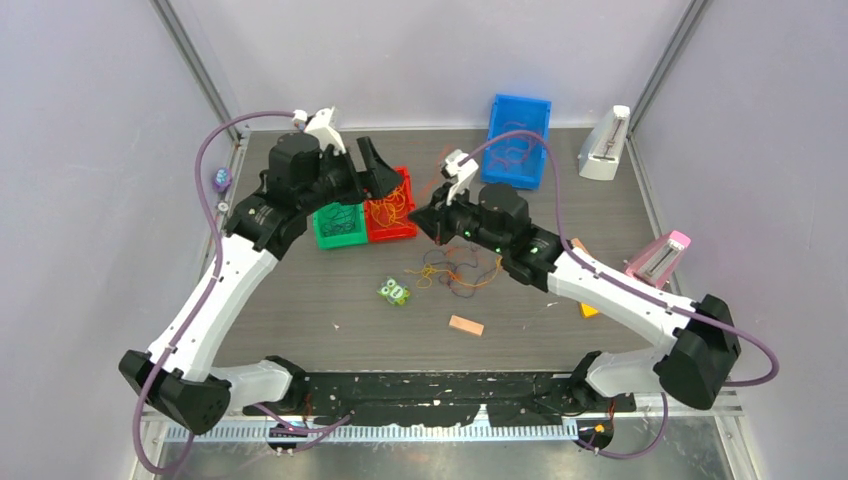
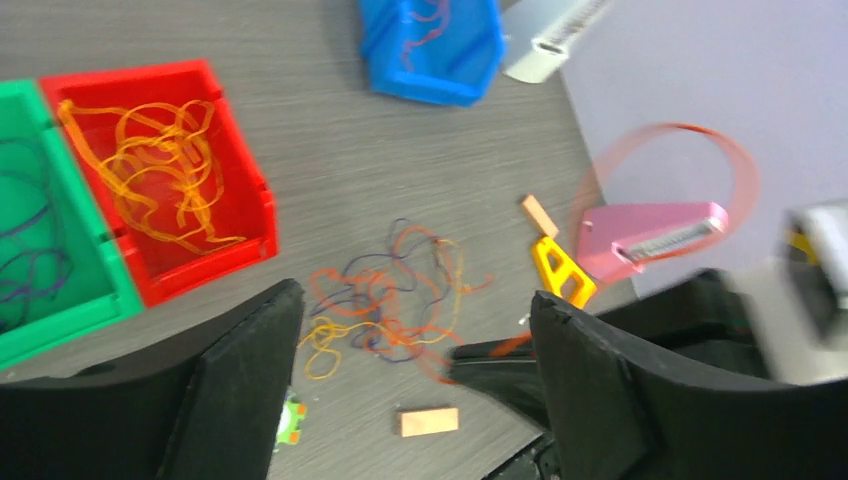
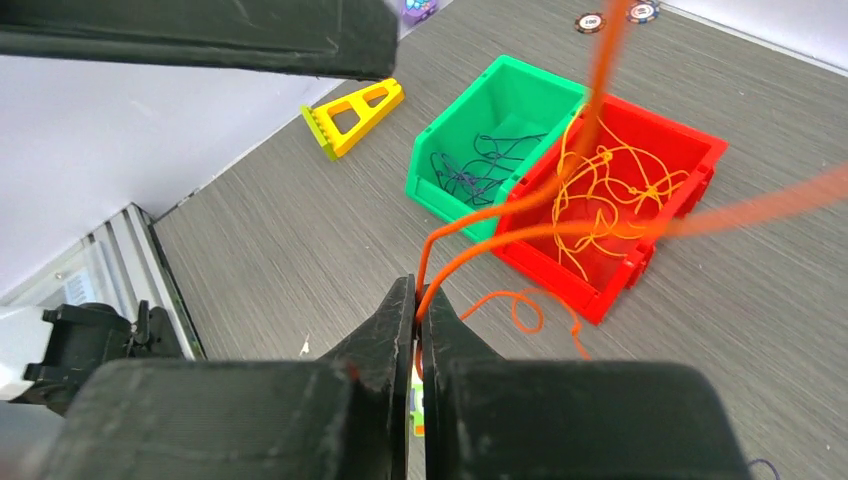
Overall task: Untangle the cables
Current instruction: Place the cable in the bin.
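The right gripper (image 3: 417, 296) is clamped tight on one thin orange cable (image 3: 604, 50), pinched right at the fingertips. It's held up off the surface, and the strand curves away from the pads in a loose loop in the air. My read is that the lift is meant to draw this single strand clear of the loose tangle of orange, red and dark purple cables (image 1: 457, 270). That tangle lies on the grey wood-grain table (image 1: 300, 300), just in front of the bins. Where the strand's far ends lead, I cannot tell.

The left gripper (image 1: 378, 170) hangs over the red plastic bin (image 1: 393, 232) with its jaws spread wide and nothing in them. It looks placed to take the strand or to steady the pile.

Sorting seems to go by colour:
- Orange strands are heaped in the red bin.
- Dark purple ones are in the green plastic bin (image 3: 460, 120), which touches the red bin's side.
- Reddish ones are in the blue plastic bin (image 1: 520, 108), farther back.

With that knot on the table, I'd call the job partway done.
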Controlling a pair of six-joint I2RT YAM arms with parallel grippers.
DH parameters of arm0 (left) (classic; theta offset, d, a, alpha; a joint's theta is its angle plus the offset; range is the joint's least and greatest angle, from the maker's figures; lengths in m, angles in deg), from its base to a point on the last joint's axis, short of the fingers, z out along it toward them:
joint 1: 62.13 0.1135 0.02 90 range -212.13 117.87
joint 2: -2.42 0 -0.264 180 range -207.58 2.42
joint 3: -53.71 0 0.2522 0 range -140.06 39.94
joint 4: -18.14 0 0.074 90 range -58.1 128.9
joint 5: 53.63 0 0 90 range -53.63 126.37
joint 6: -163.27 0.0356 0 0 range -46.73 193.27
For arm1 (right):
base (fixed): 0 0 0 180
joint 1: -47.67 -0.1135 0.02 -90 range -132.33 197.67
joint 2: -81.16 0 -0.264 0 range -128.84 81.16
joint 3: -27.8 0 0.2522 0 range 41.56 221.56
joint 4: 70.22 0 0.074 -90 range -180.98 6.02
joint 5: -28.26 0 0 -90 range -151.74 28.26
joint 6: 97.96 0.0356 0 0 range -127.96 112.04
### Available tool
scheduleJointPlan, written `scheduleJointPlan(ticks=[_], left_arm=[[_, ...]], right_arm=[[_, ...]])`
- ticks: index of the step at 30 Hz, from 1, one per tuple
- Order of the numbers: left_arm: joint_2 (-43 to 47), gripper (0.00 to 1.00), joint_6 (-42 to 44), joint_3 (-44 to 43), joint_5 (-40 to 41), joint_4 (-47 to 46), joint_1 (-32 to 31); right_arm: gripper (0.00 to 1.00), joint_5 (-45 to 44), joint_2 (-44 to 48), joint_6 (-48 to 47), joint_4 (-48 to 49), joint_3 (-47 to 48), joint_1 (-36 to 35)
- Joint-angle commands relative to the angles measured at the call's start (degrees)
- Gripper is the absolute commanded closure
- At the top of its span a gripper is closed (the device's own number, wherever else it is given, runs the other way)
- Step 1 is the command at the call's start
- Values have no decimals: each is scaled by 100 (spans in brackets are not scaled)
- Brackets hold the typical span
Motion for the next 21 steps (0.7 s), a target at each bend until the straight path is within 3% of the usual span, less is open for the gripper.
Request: scheduleJointPlan(ticks=[1,5,9,13,21], left_arm=[[157,11,-193,398,-507,-6,534],[558,1,-49,955,-281,39,691],[1187,0,181,1625,61,-120,704],[1920,1,266,2288,661,-38,704],[3446,0,397,4016,708,-670,704]], right_arm=[[94,457,516,488,-201,-37,574],[94,1030,444,705,-1292,458,1329],[94,881,289,501,-1907,878,1944],[94,888,3,442,-2074,1174,2579],[95,4,-952,-11,-2091,2055,3307]])
